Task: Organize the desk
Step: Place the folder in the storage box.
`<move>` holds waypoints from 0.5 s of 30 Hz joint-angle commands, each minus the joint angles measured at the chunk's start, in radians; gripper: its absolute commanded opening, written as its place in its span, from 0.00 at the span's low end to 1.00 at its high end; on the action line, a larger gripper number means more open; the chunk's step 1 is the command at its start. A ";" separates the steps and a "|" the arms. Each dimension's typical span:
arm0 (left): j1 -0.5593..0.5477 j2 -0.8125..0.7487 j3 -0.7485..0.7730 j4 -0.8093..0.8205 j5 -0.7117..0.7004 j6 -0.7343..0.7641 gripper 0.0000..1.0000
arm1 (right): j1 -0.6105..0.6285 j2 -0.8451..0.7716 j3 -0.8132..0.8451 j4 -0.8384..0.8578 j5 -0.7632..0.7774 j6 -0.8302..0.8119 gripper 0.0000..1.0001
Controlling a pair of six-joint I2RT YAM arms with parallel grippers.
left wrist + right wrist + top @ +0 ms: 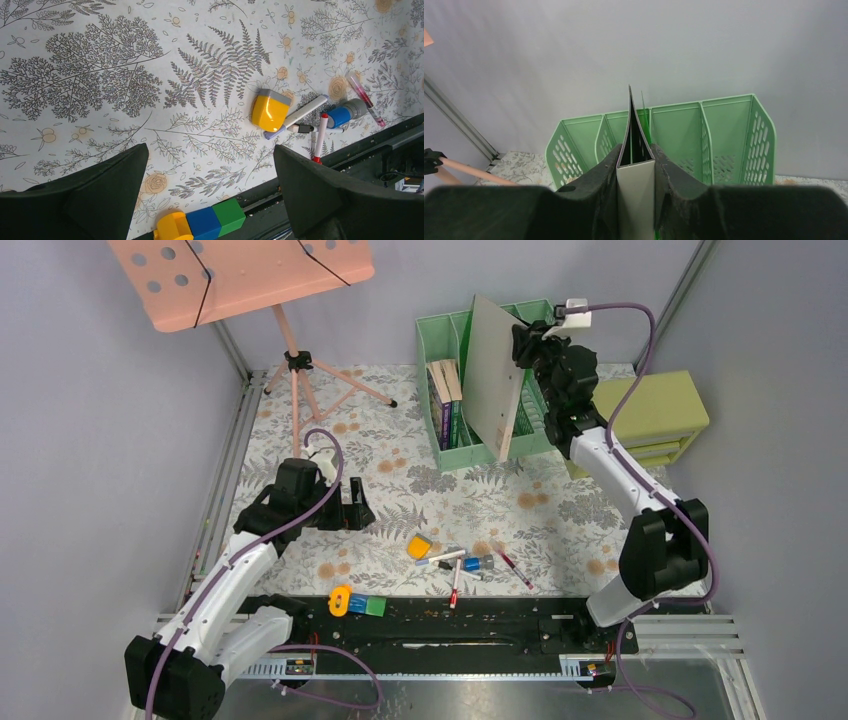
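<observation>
The desk is covered in fern-print cloth. My right gripper is shut on a thin grey folder and holds it upright over the green file rack at the back. In the right wrist view the folder is pinched between my fingers, with the rack's slots just beyond it. My left gripper is open and empty above the left middle of the desk. In the left wrist view it hovers above bare cloth.
Near the front edge lie a yellow sharpener-like item, a white marker, a red-tipped marker, a blue-capped tube, a pink pen and joined yellow, blue and green blocks. Books stand in the rack. An olive drawer box stands right, a pink music stand back left.
</observation>
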 commanded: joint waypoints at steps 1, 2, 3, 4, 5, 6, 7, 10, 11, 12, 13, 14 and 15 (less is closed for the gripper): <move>-0.004 -0.004 0.010 0.033 -0.019 0.014 0.99 | 0.013 -0.092 -0.024 -0.005 0.031 -0.006 0.08; -0.005 -0.003 0.010 0.033 -0.020 0.014 0.99 | 0.013 -0.103 -0.020 -0.032 0.023 -0.005 0.12; -0.005 -0.002 0.010 0.033 -0.021 0.014 0.99 | 0.013 -0.115 -0.012 -0.061 0.011 -0.004 0.11; -0.004 -0.003 0.011 0.033 -0.020 0.014 0.99 | 0.013 -0.126 -0.001 -0.096 -0.004 -0.001 0.10; -0.004 -0.002 0.010 0.033 -0.020 0.014 0.99 | 0.012 -0.136 0.011 -0.132 -0.021 0.001 0.10; -0.005 -0.002 0.010 0.033 -0.021 0.014 0.99 | 0.013 -0.144 0.024 -0.169 -0.038 0.007 0.09; -0.005 -0.002 0.010 0.032 -0.021 0.014 0.99 | 0.013 -0.151 0.037 -0.207 -0.049 0.013 0.09; -0.005 -0.005 0.010 0.032 -0.023 0.014 0.99 | 0.013 -0.178 0.047 -0.305 -0.064 0.030 0.09; -0.005 -0.005 0.010 0.033 -0.025 0.014 0.99 | 0.013 -0.189 0.039 -0.318 -0.065 0.039 0.10; -0.005 -0.007 0.011 0.032 -0.025 0.014 0.99 | 0.013 -0.201 0.030 -0.333 -0.064 0.044 0.13; -0.005 -0.007 0.010 0.033 -0.025 0.014 0.99 | 0.013 -0.211 0.021 -0.347 -0.064 0.048 0.14; -0.004 -0.007 0.010 0.033 -0.025 0.014 0.99 | 0.013 -0.222 0.008 -0.358 -0.064 0.051 0.17; -0.005 -0.007 0.010 0.033 -0.024 0.014 0.99 | 0.013 -0.234 -0.004 -0.369 -0.064 0.053 0.18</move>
